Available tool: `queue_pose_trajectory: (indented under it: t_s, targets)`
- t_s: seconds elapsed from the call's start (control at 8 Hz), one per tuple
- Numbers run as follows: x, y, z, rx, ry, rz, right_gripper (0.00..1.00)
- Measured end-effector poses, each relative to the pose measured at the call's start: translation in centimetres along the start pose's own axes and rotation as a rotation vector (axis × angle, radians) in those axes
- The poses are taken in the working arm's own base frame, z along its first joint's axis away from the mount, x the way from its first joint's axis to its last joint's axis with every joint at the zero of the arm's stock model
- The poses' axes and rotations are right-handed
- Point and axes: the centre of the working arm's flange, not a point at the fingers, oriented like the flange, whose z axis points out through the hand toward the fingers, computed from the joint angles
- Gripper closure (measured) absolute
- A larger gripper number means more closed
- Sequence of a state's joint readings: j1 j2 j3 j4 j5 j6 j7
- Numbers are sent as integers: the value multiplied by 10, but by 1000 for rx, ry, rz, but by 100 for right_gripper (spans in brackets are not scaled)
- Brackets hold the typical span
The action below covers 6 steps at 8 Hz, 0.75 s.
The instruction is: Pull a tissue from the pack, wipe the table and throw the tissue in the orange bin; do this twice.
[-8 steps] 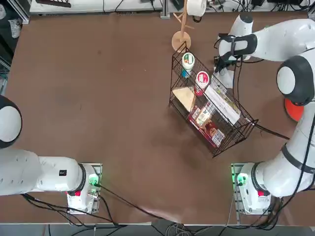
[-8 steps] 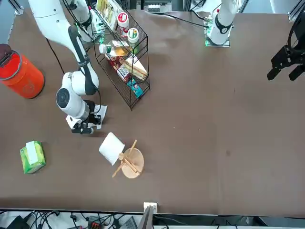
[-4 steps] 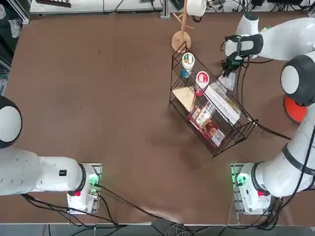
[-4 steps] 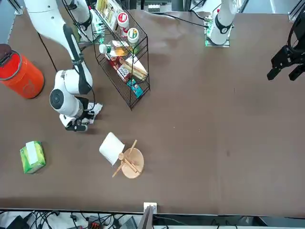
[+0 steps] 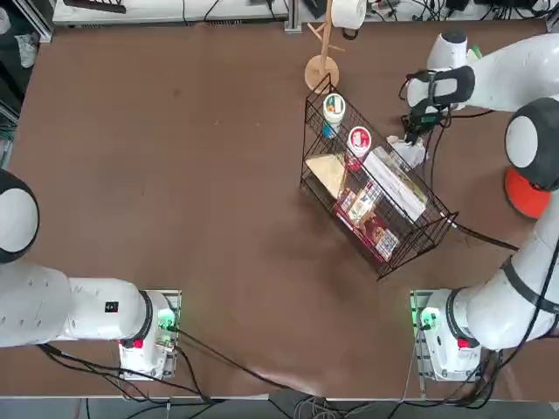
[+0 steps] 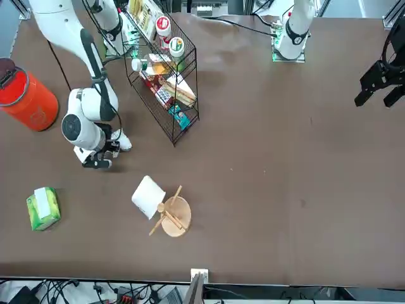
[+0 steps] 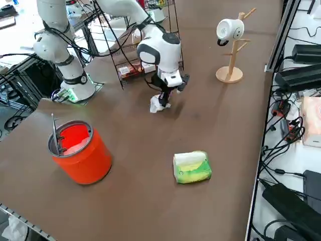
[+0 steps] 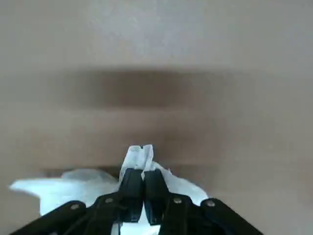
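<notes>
As it hangs by the wire rack (image 5: 371, 188), right hand (image 8: 143, 203) clamped on a white tissue (image 7: 157, 104), low over the table (image 5: 175, 175).

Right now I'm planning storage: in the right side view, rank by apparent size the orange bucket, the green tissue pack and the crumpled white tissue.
1. Round orange-red plastic bin, clearly largest.
2. Light green soft tissue pack with white top; it sits about as near the camera as the bin, so this is a fair comparison.
3. Crumpled white tissue, smallest, though farther away.
</notes>
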State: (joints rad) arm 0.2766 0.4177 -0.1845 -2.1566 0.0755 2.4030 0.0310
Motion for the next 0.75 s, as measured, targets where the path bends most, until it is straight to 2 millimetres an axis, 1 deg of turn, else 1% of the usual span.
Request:
queue_pose_trajectory:
  t_s: [0.12,0.25,0.62,0.75]
  targets:
    - [-5,-2,0,2,-5,0,96]
    - [-11,-10,1,0,-18,5,96]
    - [-23,-60,3,-20,-37,67,96]
    - [-23,-71,2,-22,-29,78,96]
